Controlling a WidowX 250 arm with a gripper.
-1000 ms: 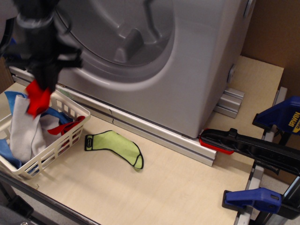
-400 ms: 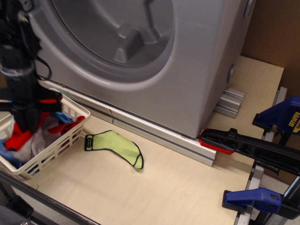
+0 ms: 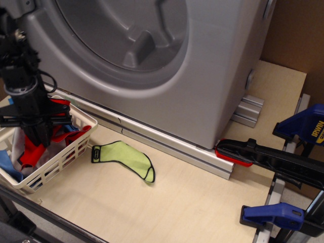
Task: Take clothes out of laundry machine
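Where a second ago the red cloth (image 3: pixel 31 152) dangled from the tool (image 3: pixel 36 137) above the basket (image 3: pixel 61 161), it now lies inside the basket, beside white and blue cloths, directly beneath the tool. Whether the tool is closed on the cloth or has let go cannot be told; its fingers are lost against the dark arm. The arm has dropped and moved leftward, away from the washing machine (image 3: pixel 202 76), whose drum opening shows no fabric. By this reading the removal is essentially done, with at most release and withdrawal left. On the worktop (image 3: pixel 177 207), a green sock (image 3: pixel 124 158) lies just beside the basket, and clamps (image 3: pixel 283 162) stand at the right edge.
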